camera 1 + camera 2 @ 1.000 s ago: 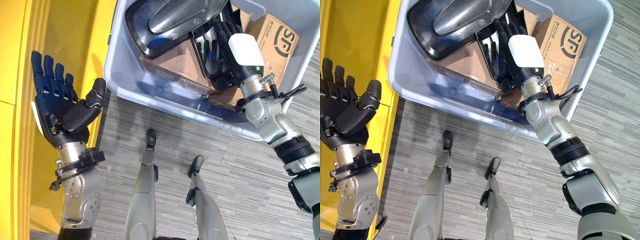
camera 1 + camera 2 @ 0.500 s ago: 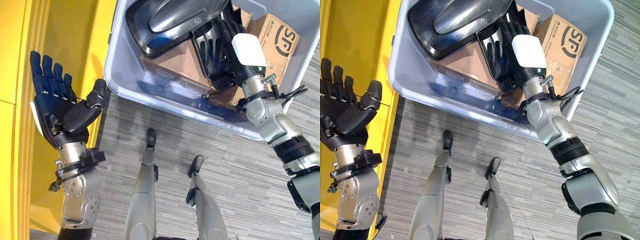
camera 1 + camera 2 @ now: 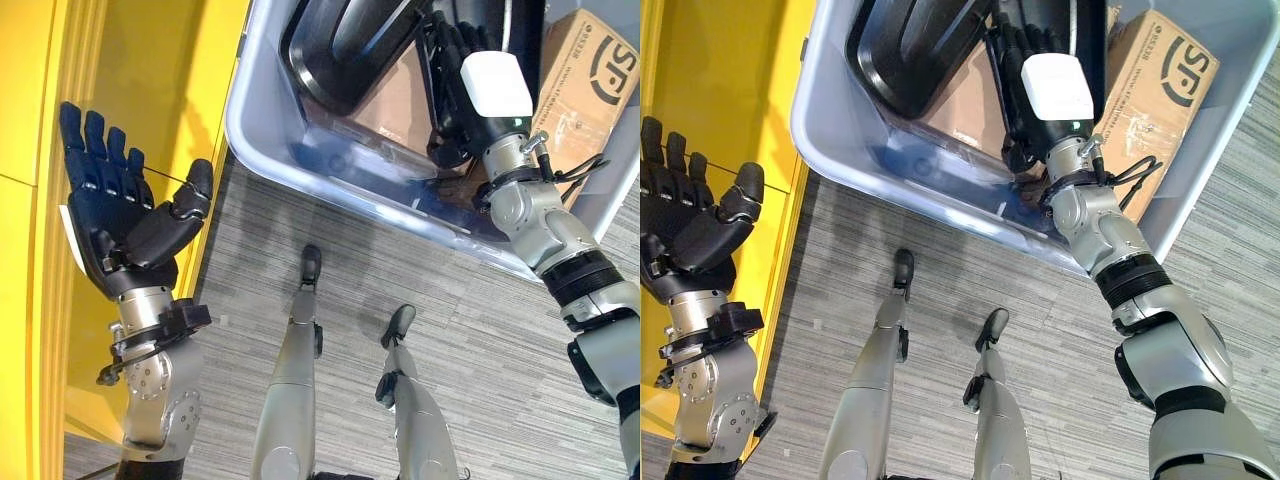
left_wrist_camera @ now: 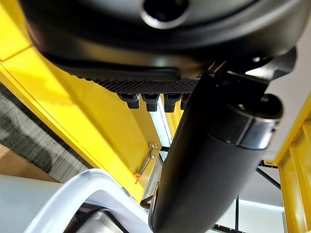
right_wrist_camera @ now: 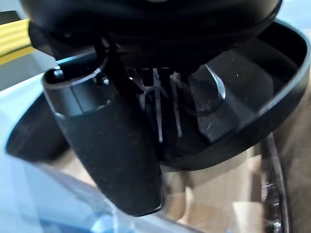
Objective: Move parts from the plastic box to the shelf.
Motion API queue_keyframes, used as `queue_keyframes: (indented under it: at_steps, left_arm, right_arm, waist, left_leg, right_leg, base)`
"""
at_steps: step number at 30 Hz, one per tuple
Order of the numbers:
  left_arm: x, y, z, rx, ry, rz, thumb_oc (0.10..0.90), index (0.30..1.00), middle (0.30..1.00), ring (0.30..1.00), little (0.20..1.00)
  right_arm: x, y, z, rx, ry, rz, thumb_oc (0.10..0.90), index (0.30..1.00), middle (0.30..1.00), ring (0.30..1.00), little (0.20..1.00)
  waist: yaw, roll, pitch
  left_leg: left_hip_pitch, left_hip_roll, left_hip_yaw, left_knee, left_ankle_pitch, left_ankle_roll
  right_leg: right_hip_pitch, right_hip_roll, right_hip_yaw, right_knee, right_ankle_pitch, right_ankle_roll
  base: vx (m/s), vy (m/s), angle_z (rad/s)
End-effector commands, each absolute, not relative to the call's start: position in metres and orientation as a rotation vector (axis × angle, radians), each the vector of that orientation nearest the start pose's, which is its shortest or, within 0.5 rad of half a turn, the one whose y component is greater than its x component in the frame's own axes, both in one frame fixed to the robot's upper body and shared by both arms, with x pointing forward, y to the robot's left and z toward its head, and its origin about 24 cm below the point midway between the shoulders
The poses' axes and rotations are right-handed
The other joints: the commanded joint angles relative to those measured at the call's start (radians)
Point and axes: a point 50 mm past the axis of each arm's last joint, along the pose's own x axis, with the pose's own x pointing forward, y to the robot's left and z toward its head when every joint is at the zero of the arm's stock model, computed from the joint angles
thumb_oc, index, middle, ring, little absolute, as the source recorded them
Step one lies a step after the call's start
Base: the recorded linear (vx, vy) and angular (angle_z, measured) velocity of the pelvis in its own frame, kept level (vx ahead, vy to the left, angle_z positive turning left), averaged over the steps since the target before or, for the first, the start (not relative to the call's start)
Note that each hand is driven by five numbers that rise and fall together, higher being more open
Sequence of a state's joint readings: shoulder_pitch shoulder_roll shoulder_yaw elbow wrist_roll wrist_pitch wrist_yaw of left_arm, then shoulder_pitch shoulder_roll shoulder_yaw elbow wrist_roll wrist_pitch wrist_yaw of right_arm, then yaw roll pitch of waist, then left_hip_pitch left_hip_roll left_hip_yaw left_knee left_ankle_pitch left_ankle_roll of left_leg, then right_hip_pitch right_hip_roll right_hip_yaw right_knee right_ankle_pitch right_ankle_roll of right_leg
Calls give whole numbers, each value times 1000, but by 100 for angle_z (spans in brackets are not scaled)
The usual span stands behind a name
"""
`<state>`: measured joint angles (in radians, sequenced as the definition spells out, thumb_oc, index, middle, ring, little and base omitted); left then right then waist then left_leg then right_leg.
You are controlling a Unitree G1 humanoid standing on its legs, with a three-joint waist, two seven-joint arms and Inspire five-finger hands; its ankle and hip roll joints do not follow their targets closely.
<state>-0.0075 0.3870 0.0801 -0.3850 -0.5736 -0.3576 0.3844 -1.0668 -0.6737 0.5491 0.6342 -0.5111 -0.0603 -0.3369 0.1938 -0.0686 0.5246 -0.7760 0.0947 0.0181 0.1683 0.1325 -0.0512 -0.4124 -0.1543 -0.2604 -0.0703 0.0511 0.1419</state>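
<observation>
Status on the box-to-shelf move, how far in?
Early. Nothing looks delivered: the yellow shelf shows no parts. In hand: the right hand is inside the plastic box, fingers at the black plastic part, though the grip itself is unclear. The left hand is open, raised by the shelf. Left: cardboard boxes too.

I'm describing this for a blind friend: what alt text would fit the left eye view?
The robot's right hand reaches into a grey plastic box on the floor, fingers against a large black part that lies over cardboard boxes. Its left hand is held up open, palm showing, before a yellow shelf.
</observation>
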Motion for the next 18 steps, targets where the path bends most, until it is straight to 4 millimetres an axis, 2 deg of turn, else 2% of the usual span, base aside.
queue_keyframes:
  at_steps: [1,3,4,5,6,7,8,14,18]
  left_arm:
    - [189,222,218,-290,-1017,196,900,1000,1000,1000,1000]
    - [189,222,218,-293,-1015,193,900,1000,1000,1000,1000]
    - [221,218,209,-257,-917,243,900,1000,1000,1000,1000]
    - [231,205,213,-245,-904,186,900,1000,1000,1000,1000]
    - [231,205,213,-245,-906,186,900,1000,1000,1000,1000]
    - [223,201,221,-208,-963,150,900,1000,1000,1000,1000]
    - [221,203,223,-207,-974,151,900,1000,1000,1000,1000]
    - [223,201,227,-222,-989,146,900,1000,1000,1000,1000]
    - [226,202,228,-217,-989,172,900,1000,1000,1000,1000]
  right_arm:
    - [404,-203,224,-1542,-383,-232,900,1000,1000,1000,1000]
    - [405,-205,218,-1560,-358,-223,900,1000,1000,1000,1000]
    - [407,-187,209,-1547,-380,-167,900,1000,1000,1000,1000]
    - [409,-181,201,-1576,-340,-139,900,1000,1000,1000,1000]
    - [410,-181,202,-1577,-341,-141,900,1000,1000,1000,1000]
    - [414,-178,216,-1542,-369,-199,900,1000,1000,1000,1000]
    - [414,-178,219,-1544,-377,-202,900,1000,1000,1000,1000]
    - [416,-178,223,-1520,-380,-221,900,1000,1000,1000,1000]
    - [410,-170,239,-1370,-477,-251,900,1000,1000,1000,1000]
  waist:
    - [25,45,-5]
    - [27,49,-5]
    - [3,37,-5]
    - [-7,28,-5]
    - [-7,28,-5]
    - [-10,28,-5]
    - [-12,27,-5]
    - [-17,23,-5]
    - [-32,15,-5]
  left_leg:
    - [-67,32,7,44,-36,-67]
    - [-69,31,5,43,-36,-67]
    - [-66,36,10,46,-38,-66]
    - [-70,39,14,47,-38,-65]
    - [-72,40,14,47,-39,-64]
    - [-81,39,11,50,-40,-64]
    - [-83,40,11,49,-39,-64]
    - [-79,36,10,46,-39,-64]
    - [-74,36,12,49,-43,-62]
  right_leg:
    - [142,-11,-21,3,-140,10]
    - [143,-12,-23,3,-141,11]
    - [139,-12,-18,8,-139,11]
    - [132,-12,-15,9,-137,11]
    - [129,-13,-14,10,-137,11]
    - [126,-10,-15,11,-140,12]
    - [127,-10,-17,10,-140,12]
    - [135,-7,-17,4,-141,12]
    - [142,-9,-14,3,-143,12]
  base:
    - [0,0,0]
    - [0,0,0]
    - [0,0,0]
    - [0,0,0]
    - [0,0,0]
    - [0,0,0]
    - [19,1,-3]
    - [5,-1,-3]
    - [0,0,0]
